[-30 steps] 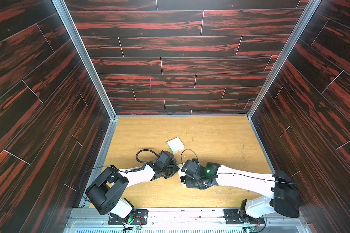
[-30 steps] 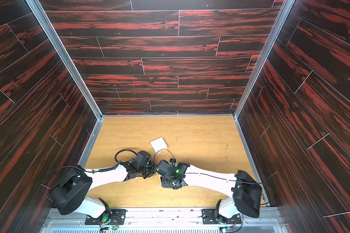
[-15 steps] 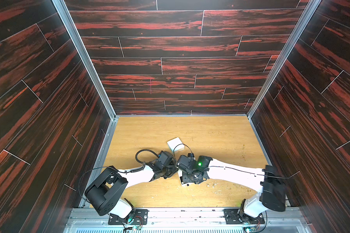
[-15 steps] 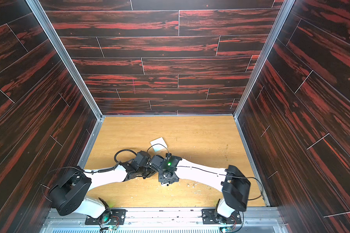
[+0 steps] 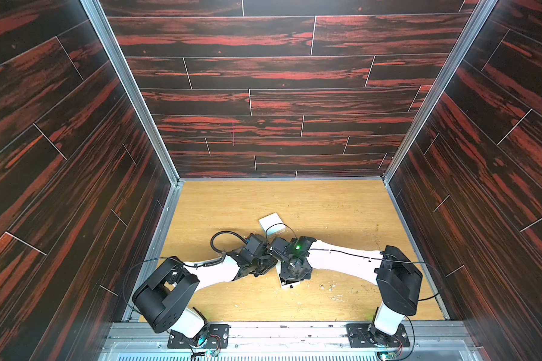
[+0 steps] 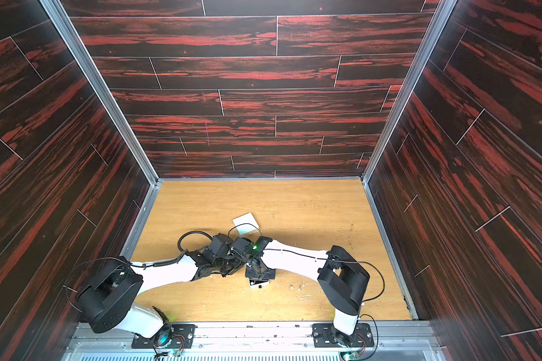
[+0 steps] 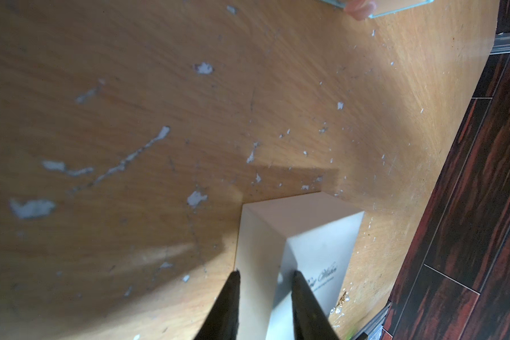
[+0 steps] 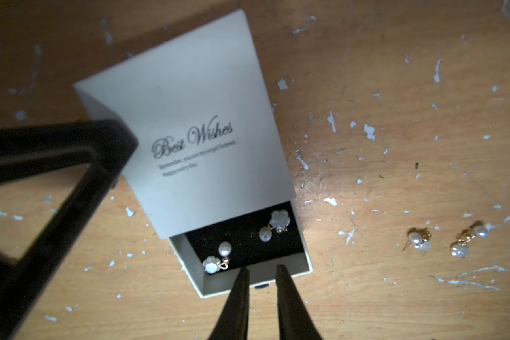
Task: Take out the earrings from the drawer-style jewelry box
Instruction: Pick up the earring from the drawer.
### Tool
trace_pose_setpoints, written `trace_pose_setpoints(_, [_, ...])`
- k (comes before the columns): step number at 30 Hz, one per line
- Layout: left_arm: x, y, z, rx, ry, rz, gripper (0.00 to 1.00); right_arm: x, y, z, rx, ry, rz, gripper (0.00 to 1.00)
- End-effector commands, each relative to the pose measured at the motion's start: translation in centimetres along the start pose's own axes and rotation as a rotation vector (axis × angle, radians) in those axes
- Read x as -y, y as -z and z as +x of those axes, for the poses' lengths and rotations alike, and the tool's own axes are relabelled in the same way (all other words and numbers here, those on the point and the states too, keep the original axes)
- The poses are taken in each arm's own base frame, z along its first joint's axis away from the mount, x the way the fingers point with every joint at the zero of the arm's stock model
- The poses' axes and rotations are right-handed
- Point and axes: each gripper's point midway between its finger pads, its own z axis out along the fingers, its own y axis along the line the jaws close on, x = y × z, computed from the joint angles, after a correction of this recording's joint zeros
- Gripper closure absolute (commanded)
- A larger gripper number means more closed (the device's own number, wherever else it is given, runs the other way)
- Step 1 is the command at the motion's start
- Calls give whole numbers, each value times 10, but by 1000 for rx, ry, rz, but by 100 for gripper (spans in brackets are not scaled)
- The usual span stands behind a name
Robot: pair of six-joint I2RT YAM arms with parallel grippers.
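Right gripper [image 8: 261, 269], slightly parted and empty, is held at the open drawer [image 8: 306, 256] of the jewelry box [image 8: 189, 103]; two earrings [image 8: 215, 263] are left just beyond its tips, while two other earrings [image 8: 418, 240] are already laid out to its right.

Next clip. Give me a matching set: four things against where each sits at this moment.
Things
1. nearer earrings, by the right gripper
2. farther earrings
3. left gripper
4. second white box

Places
A. loose on the bare table
B. beyond both wrists, nothing gripping it
C. on the black lining of the open drawer
D. shut on the jewelry box sleeve

Pairs: 1-C, 2-A, 3-D, 4-B
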Motion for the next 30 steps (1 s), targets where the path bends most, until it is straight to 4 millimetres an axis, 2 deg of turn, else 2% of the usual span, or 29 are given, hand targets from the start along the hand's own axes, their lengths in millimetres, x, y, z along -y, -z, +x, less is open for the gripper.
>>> trace_pose_setpoints(1, [-34,-4,4,-10,9,-129,68,3,-4,2,-31,-52,15,78])
trace_pose_setpoints(5, [-34,-4,4,-14,8,-129,68,0,-3,3,-46,-86,15,73])
trace_pose_setpoints(7, [-33,-4,4,-12,7,-127,68,5,-3,5,-57,-131,43,73])
trace_pose_setpoints(12, [-33,-4,4,-15,6,-125,68,13,-1,7,-55,-249,81,75])
trace_pose_setpoints(17, [-32,-5,4,-17,4,-122,68,12,-4,4,-60,-314,74,76])
trace_pose_setpoints(23, [-32,-5,4,-18,4,-120,68,0,-10,-1,-74,-317,22,77])
trace_pose_setpoints(30, [-32,-5,5,-21,3,-120,68,3,-22,4,-102,-350,26,78])
